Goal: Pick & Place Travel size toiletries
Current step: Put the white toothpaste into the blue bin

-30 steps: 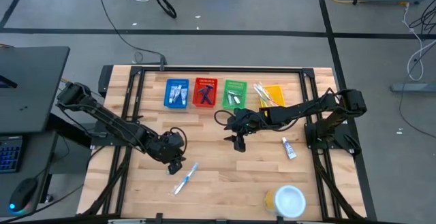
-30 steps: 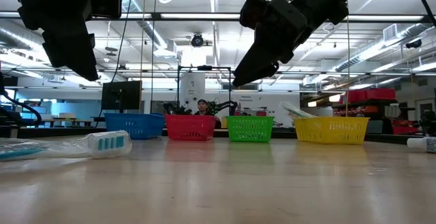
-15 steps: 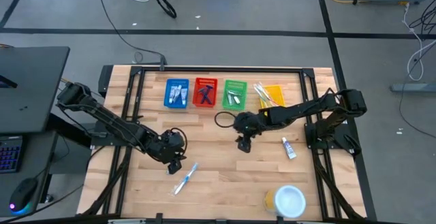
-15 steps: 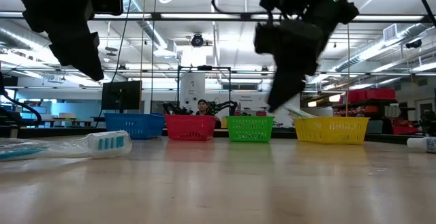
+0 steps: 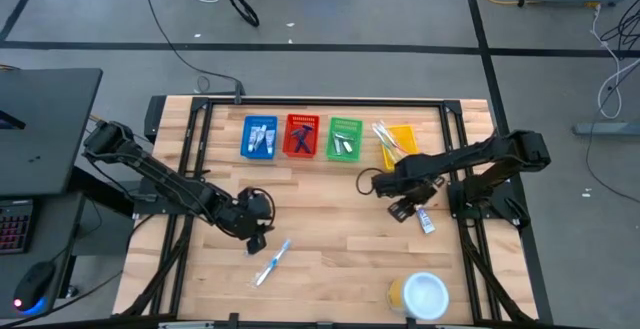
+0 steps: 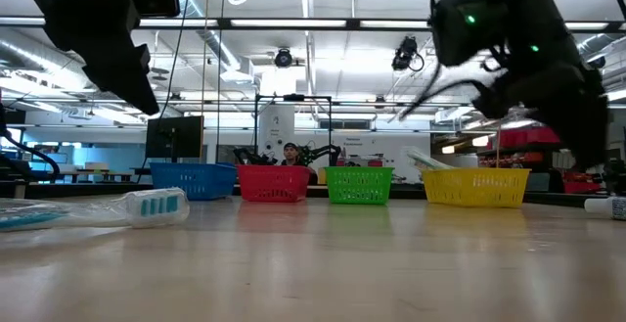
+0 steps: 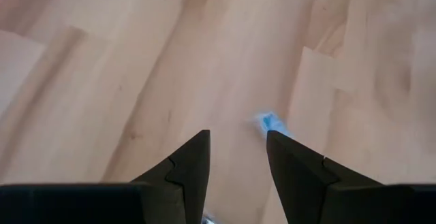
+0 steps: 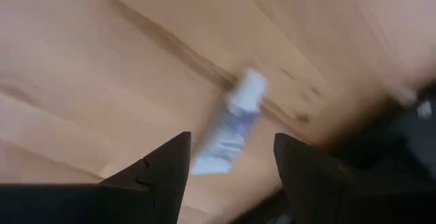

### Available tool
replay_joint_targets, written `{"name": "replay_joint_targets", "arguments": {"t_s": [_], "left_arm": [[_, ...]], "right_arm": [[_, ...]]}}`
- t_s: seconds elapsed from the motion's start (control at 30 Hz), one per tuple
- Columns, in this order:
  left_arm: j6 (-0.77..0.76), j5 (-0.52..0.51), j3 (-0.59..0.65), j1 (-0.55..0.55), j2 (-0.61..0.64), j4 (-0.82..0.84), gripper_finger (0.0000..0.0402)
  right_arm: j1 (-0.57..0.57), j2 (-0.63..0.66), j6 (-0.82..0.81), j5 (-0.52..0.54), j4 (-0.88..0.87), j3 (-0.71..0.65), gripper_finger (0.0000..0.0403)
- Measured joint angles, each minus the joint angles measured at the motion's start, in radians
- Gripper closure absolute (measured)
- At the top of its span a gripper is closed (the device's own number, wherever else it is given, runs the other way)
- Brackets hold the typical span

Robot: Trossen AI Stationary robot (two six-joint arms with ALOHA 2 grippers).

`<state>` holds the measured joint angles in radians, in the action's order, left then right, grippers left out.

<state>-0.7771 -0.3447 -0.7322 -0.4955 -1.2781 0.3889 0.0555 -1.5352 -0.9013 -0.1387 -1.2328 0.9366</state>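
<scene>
A white-and-blue toothbrush [image 5: 272,262] lies flat on the wooden table, just on the near-right side of my left gripper [image 5: 258,233]. That gripper hangs open above the wood; its wrist view shows only a blue tip [image 7: 269,122] of the toothbrush, beyond the fingers. A small white-and-blue tube [image 5: 425,217] lies flat near the table's right edge. My right gripper [image 5: 405,209] hovers open over it, pointing steeply down. In the right wrist view the tube [image 8: 230,130] shows in the gap between the two fingers, below them. Both grippers are empty.
Four small baskets stand in a row at the far edge: blue [image 5: 260,137], red [image 5: 301,136], green [image 5: 345,138] and yellow [image 5: 398,141], each holding toiletries. A round white-and-yellow container [image 5: 420,295] sits at the near right. Bare wood lies between the arms.
My right gripper has swung from the middle of the table toward its right edge, tipping from slanted to steeply down and rolling about, and now hangs over the tube. Its fingers have stayed open. The tube and the toothbrush have not moved.
</scene>
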Motion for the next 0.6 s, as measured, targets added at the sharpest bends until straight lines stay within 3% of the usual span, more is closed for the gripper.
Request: {"name": "replay_joint_targets", "arguments": {"t_s": [0.17,0.6], "left_arm": [[0.053,0.000,0.000,0.029,0.000,-0.001,0.0248],[0.124,0.080,0.000,0.113,0.000,-0.002,0.0248]], "right_arm": [[0.000,0.000,-0.027,-0.079,0.094,-0.111,0.0181],[-0.011,0.004,-0.023,-0.116,0.280,-0.290,0.0186]]}}
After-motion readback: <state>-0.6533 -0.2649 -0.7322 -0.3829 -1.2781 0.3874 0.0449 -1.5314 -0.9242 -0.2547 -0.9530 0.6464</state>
